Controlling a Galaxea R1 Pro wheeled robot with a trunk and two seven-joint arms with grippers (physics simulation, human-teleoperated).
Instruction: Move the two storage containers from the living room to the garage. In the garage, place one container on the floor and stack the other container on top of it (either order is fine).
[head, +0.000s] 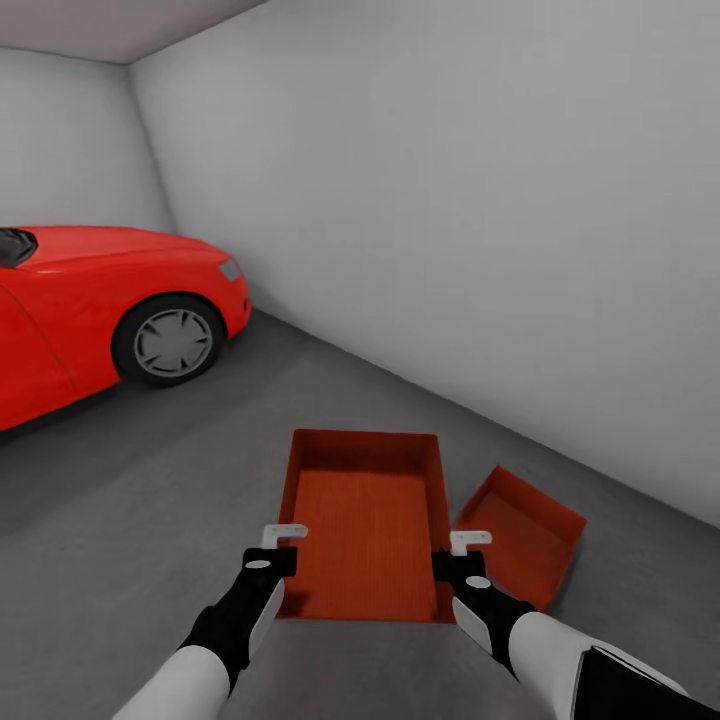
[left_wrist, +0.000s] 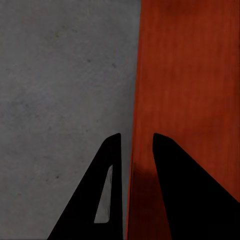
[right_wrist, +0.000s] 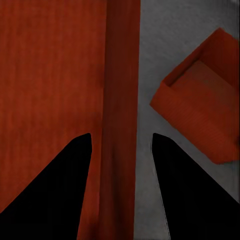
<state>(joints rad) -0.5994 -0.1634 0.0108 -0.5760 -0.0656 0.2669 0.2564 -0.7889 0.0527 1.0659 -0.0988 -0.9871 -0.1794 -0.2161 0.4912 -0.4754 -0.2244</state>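
I am in the garage, on its dark grey concrete floor (head: 140, 490). One orange-red storage container (head: 365, 520) lies lengthwise straight ahead of me, between my two arms. My left gripper (head: 284, 540) is open around its left wall (left_wrist: 136, 137), one finger outside and one inside. My right gripper (head: 462, 548) straddles the right wall (right_wrist: 121, 135), standing open with a gap on each side. The other storage container (head: 525, 530) sits turned at an angle on the floor just to the right, also seen in the right wrist view (right_wrist: 200, 110). I cannot tell whether the first container touches the floor.
A red car (head: 100, 300) is parked at the far left, its front wheel (head: 170, 340) facing me. A plain white wall (head: 450, 200) runs along the right, close behind the second container. Bare concrete lies between me and the car.
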